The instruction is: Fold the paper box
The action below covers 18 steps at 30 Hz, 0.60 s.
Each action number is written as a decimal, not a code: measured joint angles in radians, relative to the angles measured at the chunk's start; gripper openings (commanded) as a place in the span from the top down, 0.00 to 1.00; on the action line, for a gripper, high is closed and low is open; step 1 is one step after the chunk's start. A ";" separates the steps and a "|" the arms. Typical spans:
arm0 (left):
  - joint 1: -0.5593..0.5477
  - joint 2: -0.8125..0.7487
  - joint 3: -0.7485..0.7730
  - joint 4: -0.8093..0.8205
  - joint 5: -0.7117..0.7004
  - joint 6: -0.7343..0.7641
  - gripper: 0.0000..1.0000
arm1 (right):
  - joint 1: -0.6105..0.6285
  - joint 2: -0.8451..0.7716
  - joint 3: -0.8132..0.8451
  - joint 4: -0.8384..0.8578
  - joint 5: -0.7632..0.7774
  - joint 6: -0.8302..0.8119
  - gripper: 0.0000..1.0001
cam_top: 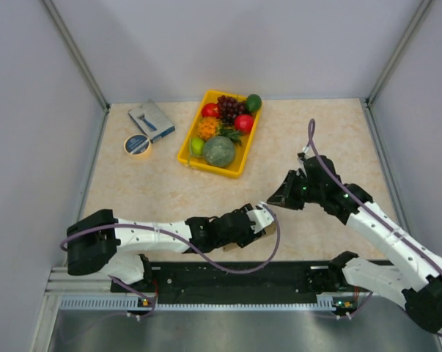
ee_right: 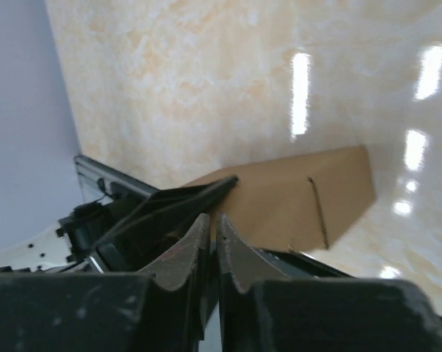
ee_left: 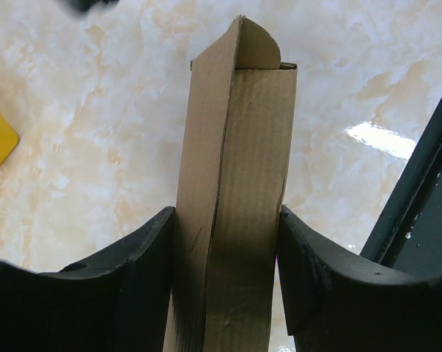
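Cardboard this thin is judged to be light and only weakly stiff: it will spring back along its creases, buckle if squeezed across an open face, and slide on smooth pads. The paper box is seen opened out into a long, narrow shape with depth. It is clamped across its width by the left jaws, which are closed onto its two long sides. In the left wrist view its far end, with a rounded tab showing, is held out over the counter. In the right wrist view the same box is seen just beyond the right jaws. These are drawn almost together with nothing visible between them, and no contact with the cardboard can be made out. From above, both arms are met at the near middle of the counter, well apart from the yellow tray, and the box is largely hidden there.

A hold near a crease or a doubled edge is judged safest, since the material is stiffest there. Flaps are better pushed close to their fold lines than at their free tips, where bending or tearing is likely.
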 measured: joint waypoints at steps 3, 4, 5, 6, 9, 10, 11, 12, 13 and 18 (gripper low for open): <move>0.000 0.002 0.000 0.001 -0.002 -0.001 0.58 | 0.006 0.053 -0.041 0.106 -0.073 0.033 1.00; -0.001 0.002 0.000 0.002 -0.002 -0.001 0.58 | 0.010 0.061 -0.069 0.145 -0.097 0.048 1.00; -0.001 0.003 0.000 0.004 -0.003 0.000 0.58 | 0.016 0.064 -0.099 0.179 -0.114 0.061 1.00; -0.002 0.005 0.000 0.008 -0.005 0.000 0.58 | 0.021 0.066 -0.128 0.211 -0.130 0.075 1.00; -0.002 0.011 0.000 0.018 -0.011 0.002 0.58 | 0.035 0.074 -0.224 0.336 -0.179 0.113 1.00; -0.002 0.013 0.000 0.020 -0.013 0.002 0.57 | 0.038 0.075 -0.261 0.372 -0.189 0.129 1.00; -0.003 0.015 0.000 0.022 -0.016 0.002 0.57 | 0.040 0.074 -0.294 0.405 -0.196 0.141 1.00; -0.006 0.015 0.000 0.023 -0.019 0.002 0.56 | 0.040 0.071 -0.315 0.435 -0.201 0.154 1.00; -0.007 0.015 0.000 0.024 -0.021 0.002 0.53 | 0.040 0.061 -0.331 0.463 -0.201 0.161 1.00; -0.006 0.014 -0.003 0.027 -0.016 -0.007 0.15 | 0.040 0.014 -0.393 0.531 -0.186 0.163 1.00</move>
